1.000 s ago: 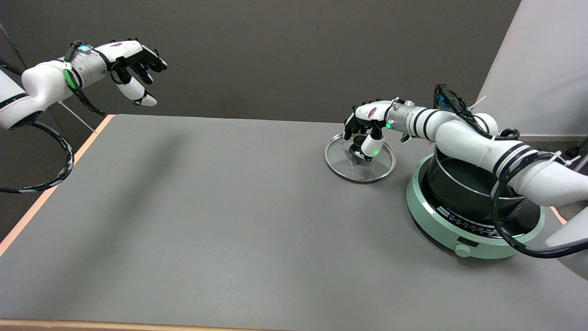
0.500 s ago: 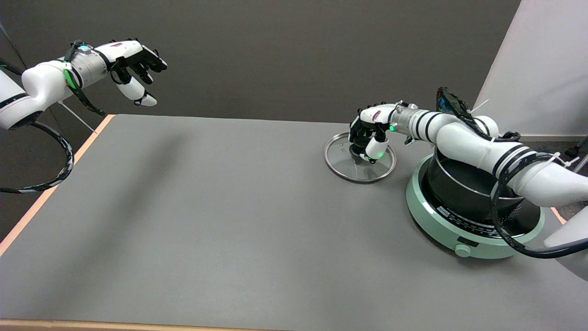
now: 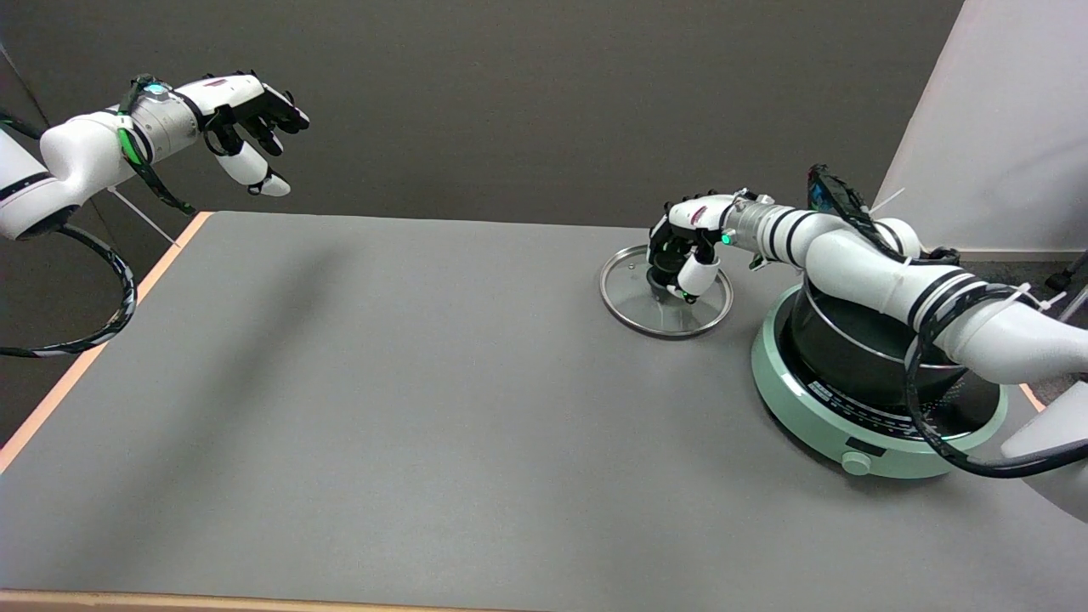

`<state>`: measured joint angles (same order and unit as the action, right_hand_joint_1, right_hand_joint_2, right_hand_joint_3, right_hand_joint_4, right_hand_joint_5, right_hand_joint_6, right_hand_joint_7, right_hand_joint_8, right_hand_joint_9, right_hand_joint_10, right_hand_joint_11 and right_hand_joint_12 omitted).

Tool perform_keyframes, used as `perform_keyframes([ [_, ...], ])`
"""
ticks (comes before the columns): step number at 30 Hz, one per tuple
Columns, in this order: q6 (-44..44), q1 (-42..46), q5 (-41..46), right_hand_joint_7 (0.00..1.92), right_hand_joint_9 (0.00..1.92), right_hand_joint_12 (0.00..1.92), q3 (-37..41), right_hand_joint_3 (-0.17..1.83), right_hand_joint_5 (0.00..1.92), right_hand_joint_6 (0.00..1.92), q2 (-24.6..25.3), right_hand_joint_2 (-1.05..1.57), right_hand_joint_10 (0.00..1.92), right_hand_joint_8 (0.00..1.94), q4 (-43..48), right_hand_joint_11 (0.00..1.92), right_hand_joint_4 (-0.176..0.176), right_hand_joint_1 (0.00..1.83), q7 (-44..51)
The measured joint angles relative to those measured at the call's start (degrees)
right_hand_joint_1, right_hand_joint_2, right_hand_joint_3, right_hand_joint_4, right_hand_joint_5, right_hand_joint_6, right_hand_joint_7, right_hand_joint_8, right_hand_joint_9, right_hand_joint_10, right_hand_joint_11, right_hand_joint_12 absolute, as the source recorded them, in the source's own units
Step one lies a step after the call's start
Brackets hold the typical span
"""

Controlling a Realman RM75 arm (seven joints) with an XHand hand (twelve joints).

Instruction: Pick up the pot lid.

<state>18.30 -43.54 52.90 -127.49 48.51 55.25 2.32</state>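
Glass pot lid [image 3: 654,308] lies flat on the grey desk [image 3: 425,382], far right; we see the right hand [image 3: 687,242] with fingers [image 3: 695,276] grasping its black knob [image 3: 661,279].

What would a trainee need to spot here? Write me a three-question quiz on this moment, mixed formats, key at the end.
1. True or false: the pot lid sits on the black pot.
2. Multiple choice: the right robot hand is over (A) the lid's knob, (B) the cooker's dial, (C) the pot rim.
3. Fill in: the black pot stands on a pale green ____.

Key
1. False: the lid lies flat on the grey table, left of the cooker in the picture.
2. A: its fingers are curled around the knob at the lid's centre.
3. Cooker.
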Motion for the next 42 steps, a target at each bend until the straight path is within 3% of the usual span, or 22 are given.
perform_keyframes([
  [5,-0.3,0.0,0.0,0.84,0.73,1.04,0.0,0.86,0.71,0.63,0.1,0.63,0.62,0.4,-0.2,0.44,0.115,0.95,0.1],
  [10,-0.6,0.0,0.1,0.84,0.79,1.05,0.0,0.81,0.73,0.76,0.2,0.67,0.72,0.61,-0.4,0.47,0.108,0.94,0.1],
  [17,-0.9,0.0,0.2,0.83,0.78,1.09,0.0,0.81,0.73,0.87,0.2,0.7,0.83,0.76,-0.4,0.49,0.121,0.96,0.2],
  [19,-1.0,0.0,0.2,0.83,0.77,1.1,0.0,0.31,0.77,1.33,0.2,1.07,0.88,0.83,-0.4,0.51,0.176,0.93,0.2],
  [20,-1.1,0.0,0.2,0.85,0.77,1.09,0.0,0.27,0.75,1.36,0.2,1.09,0.91,0.98,-0.4,0.51,0.112,1.02,0.2],
  [21,-1.2,0.0,0.2,0.88,0.77,1.11,0.0,0.19,0.73,1.39,0.2,1.12,0.95,1.19,-0.4,0.5,0.019,1.17,0.2],
  [35,-1.7,0.2,0.3,0.86,0.75,1.24,-0.1,0.26,0.71,1.45,0.3,1.1,1.08,1.22,-0.3,0.51,0.014,1.16,0.2],
  [36,-1.7,0.3,0.3,0.86,0.75,1.24,-0.1,0.31,0.71,1.37,0.3,1.06,1.08,1.25,-0.3,0.52,0.074,1.23,0.2],
  [37,-1.8,0.3,0.3,0.84,0.75,1.26,-0.1,0.39,0.69,1.22,0.3,0.99,1.08,1.3,-0.2,0.52,0.176,1.34,0.2],
  [42,-1.9,0.3,0.3,0.85,0.78,1.37,-0.1,0.41,0.68,1.24,0.3,0.97,1.12,1.29,-0.1,0.5,0.176,1.35,0.3],
])
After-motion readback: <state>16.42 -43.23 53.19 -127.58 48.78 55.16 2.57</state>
